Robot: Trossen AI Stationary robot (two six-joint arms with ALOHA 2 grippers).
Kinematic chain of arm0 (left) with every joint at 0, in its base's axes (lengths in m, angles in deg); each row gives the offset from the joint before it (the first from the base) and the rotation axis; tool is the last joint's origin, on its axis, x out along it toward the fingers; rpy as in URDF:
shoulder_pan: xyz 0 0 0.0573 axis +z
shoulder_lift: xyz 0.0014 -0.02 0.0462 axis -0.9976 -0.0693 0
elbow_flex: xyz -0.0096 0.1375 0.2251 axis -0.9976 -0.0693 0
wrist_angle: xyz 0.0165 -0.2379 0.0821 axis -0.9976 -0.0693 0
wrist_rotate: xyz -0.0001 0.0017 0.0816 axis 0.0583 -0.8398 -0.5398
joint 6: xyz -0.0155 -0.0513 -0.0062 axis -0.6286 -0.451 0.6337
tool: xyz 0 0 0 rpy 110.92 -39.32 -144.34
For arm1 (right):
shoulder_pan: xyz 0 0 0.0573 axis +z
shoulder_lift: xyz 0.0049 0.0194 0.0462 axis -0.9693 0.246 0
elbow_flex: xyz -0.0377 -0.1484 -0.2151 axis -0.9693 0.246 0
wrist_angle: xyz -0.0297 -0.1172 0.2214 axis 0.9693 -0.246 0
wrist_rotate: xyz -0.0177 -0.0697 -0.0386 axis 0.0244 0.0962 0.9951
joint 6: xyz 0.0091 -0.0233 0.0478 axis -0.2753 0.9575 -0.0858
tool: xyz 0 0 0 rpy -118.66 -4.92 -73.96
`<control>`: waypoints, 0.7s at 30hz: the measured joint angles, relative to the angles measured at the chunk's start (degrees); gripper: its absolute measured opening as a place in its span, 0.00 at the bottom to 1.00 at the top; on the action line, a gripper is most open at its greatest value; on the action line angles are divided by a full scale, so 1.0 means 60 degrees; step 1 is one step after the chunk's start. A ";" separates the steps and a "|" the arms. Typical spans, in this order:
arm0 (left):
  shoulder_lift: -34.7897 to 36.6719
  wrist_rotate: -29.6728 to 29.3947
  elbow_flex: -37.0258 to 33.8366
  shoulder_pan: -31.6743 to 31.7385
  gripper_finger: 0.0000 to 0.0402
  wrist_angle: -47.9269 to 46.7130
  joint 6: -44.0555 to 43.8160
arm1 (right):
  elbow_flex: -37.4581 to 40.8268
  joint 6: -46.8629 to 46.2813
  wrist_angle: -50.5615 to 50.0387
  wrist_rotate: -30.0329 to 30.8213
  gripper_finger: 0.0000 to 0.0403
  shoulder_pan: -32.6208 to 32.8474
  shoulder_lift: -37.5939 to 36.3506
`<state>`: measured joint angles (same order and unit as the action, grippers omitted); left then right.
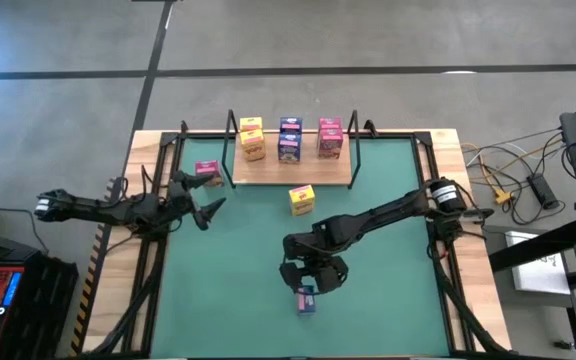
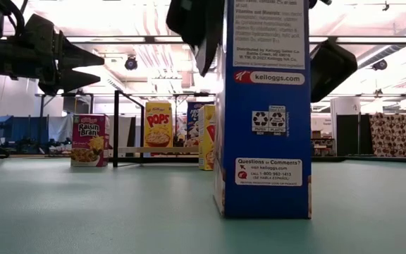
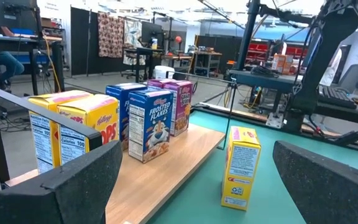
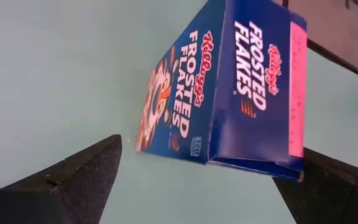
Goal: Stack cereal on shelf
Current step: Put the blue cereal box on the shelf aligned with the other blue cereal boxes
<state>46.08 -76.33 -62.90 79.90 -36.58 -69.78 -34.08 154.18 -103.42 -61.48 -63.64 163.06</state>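
High view: the right end effector (image 1: 313,272) hangs spread wide over a blue box (image 1: 306,299) standing on the green mat, not yet gripped. Beyond it, six boxes stand upright on the shelf (image 1: 268,172); a yellow box (image 1: 301,199) and pink box (image 1: 206,170) remain. The left end effector (image 1: 200,195) waits, released.

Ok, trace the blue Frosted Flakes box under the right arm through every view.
High view: blue box on the green mat, low centre, under the open right gripper.
Low view: fills the centre foreground.
Left wrist view: not in it.
Right wrist view: top right.
Shared landmark: the green mat.
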 joint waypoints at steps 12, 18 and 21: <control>-0.0064 0.0005 0.0000 0.0003 1.00 -0.0025 -0.0001 | 0.0004 -0.0181 -0.0036 -0.0020 0.68 0.0106 0.0066; -0.0064 0.0005 0.0000 0.0000 1.00 -0.0029 -0.0001 | -0.0031 -0.0724 -0.0034 -0.0015 0.57 0.0105 0.0063; -0.0075 0.0005 0.0000 0.0003 1.00 -0.0030 -0.0001 | -0.0051 -0.0765 -0.0029 -0.0020 0.54 0.0127 0.0055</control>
<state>45.63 -76.30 -62.90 79.91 -36.76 -69.79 -34.38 149.59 -103.60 -61.60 -62.88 163.40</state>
